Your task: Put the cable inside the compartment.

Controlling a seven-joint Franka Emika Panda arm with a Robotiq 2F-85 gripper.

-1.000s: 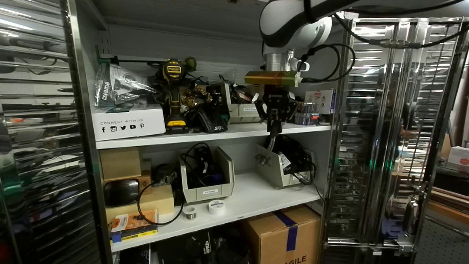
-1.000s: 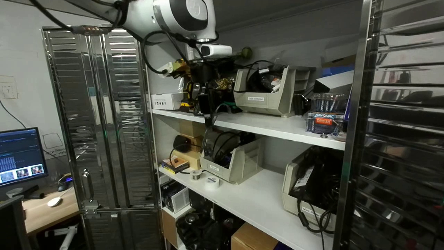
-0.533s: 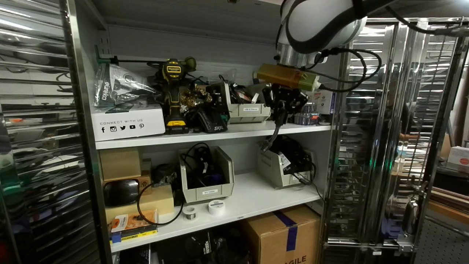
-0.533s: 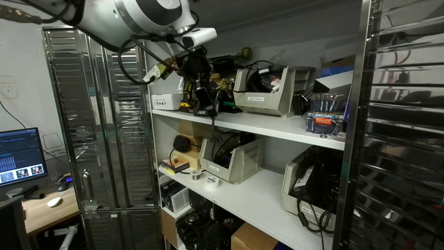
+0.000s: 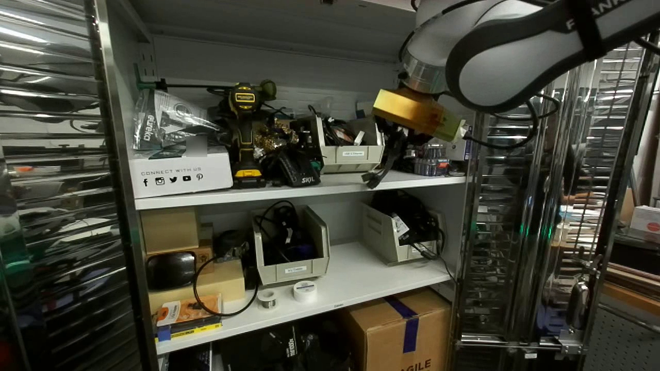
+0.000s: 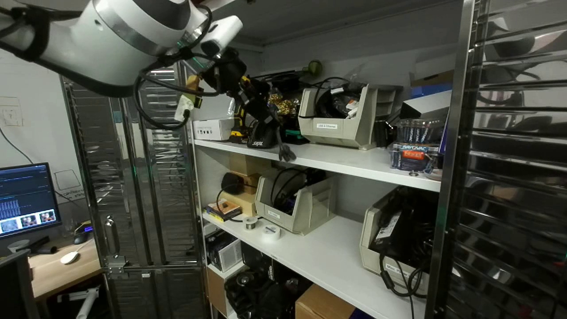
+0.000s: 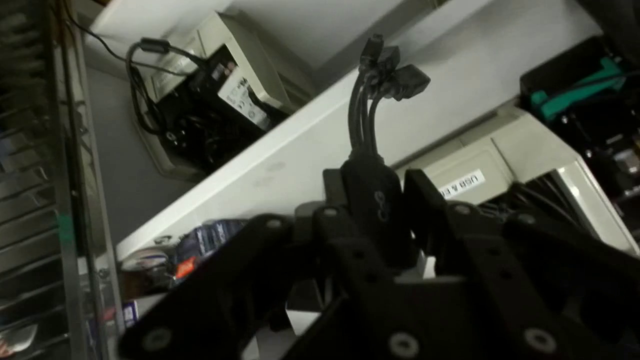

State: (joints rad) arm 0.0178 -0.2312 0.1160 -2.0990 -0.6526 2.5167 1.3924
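Here, the jaws grasp the black cable (image 7: 371, 182), its plugs (image 7: 390, 59) hanging near the front edge of the upper white worktop (image 6: 332, 155).

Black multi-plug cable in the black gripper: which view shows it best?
The wrist view: up close, the cable shows its thick body in the gripper and separate plugs. Both exterior views show it small: a dangling plug end, the rest blending into the gripper.
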